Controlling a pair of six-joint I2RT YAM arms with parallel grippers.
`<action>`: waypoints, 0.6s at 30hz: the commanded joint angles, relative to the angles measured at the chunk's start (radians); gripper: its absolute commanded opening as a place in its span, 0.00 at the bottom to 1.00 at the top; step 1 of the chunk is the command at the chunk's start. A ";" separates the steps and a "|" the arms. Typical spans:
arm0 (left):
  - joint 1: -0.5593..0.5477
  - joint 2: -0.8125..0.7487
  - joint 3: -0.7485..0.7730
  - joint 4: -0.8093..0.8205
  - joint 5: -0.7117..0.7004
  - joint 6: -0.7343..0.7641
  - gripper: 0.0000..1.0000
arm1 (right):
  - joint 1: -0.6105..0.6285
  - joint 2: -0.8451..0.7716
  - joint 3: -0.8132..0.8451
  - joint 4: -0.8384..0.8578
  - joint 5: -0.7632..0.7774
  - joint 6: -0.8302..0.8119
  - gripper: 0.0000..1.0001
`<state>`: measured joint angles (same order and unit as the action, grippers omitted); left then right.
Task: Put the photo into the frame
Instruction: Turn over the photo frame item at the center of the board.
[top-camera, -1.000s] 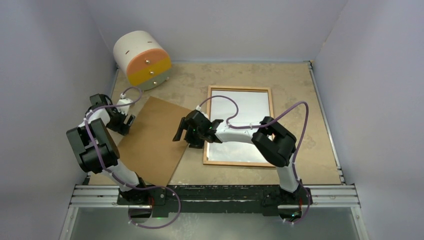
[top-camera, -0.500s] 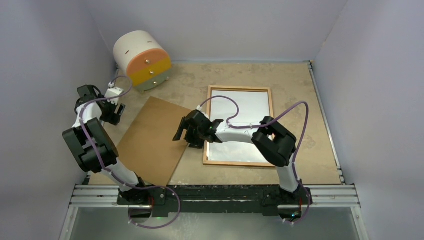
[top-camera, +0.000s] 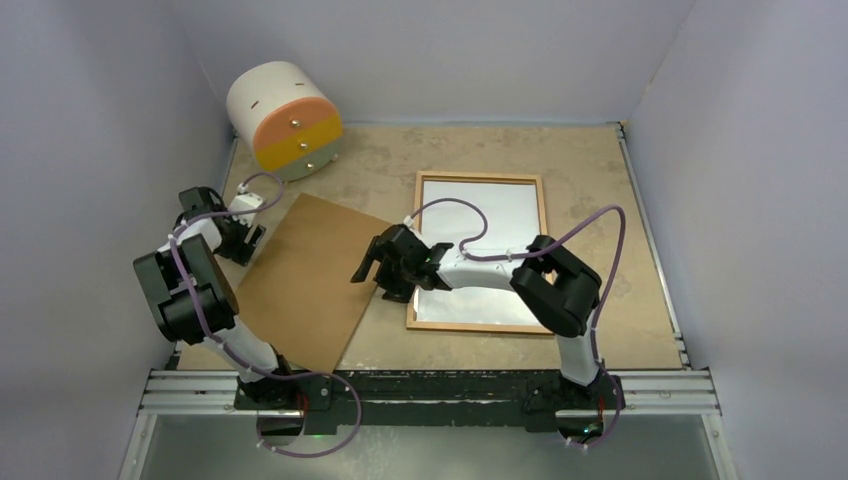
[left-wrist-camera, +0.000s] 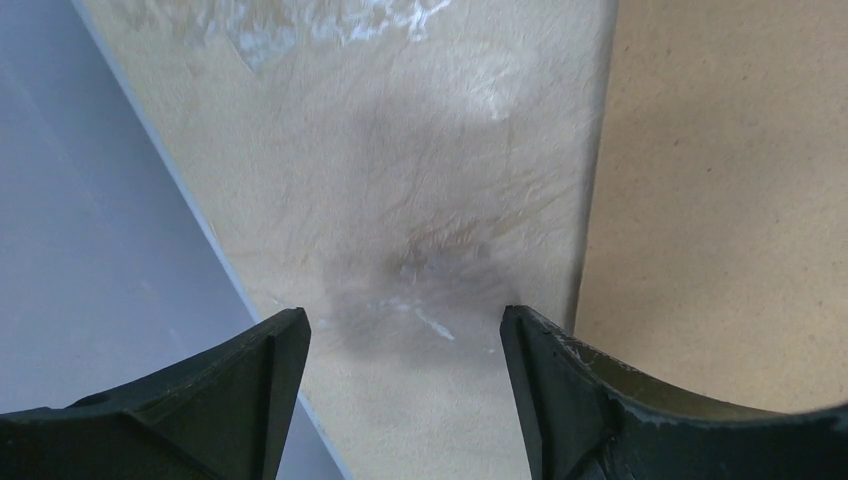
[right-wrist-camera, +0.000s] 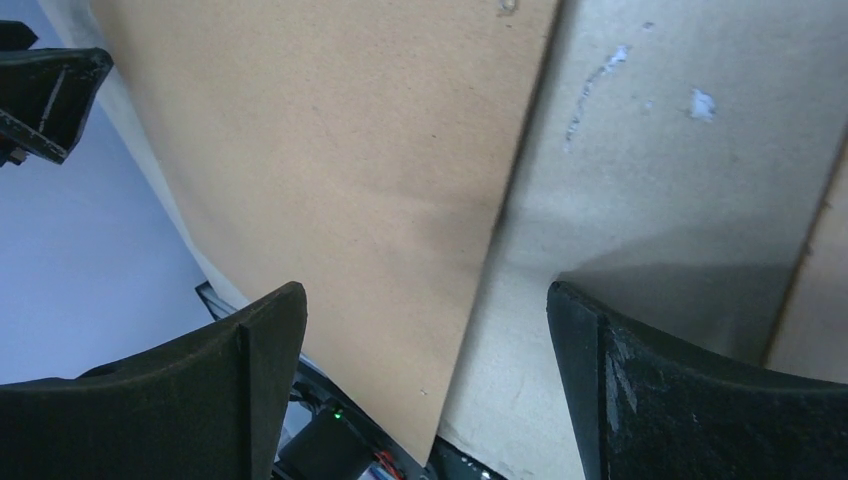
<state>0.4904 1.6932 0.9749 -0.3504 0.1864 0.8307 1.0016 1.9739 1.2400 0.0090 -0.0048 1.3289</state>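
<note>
Frame (top-camera: 480, 176) lay flat on the table (top-camera: 610, 170), right of centre. Could not tell whether its pale inside was the photo's back or glass.
Right gripper (top-camera: 372, 283) (right-wrist-camera: 425, 300) hung jaws wide apart, empty, over the bare strip between the frame's left rim and the brown backing board (top-camera: 300, 285). Left gripper (top-camera: 245, 240) (left-wrist-camera: 405, 320) also stood spread, empty, by the board's far-left edge.

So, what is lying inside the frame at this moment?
Inside the frame only a pale, shiny rectangle shows; white paper or bare glass, I cannot tell. The right arm covers part of its middle.
</note>
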 joint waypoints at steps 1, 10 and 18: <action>-0.069 0.040 -0.077 -0.008 -0.014 0.006 0.75 | 0.016 -0.020 -0.034 -0.129 0.066 0.036 0.92; -0.163 0.043 -0.094 -0.121 0.068 -0.002 0.75 | 0.021 0.058 -0.015 -0.026 0.008 0.082 0.92; -0.164 0.074 -0.097 -0.159 0.071 0.037 0.75 | 0.012 0.016 -0.025 0.213 -0.036 0.158 0.89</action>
<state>0.3420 1.6814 0.9443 -0.3103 0.1909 0.8463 1.0084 1.9915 1.2438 0.0399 -0.0437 1.4258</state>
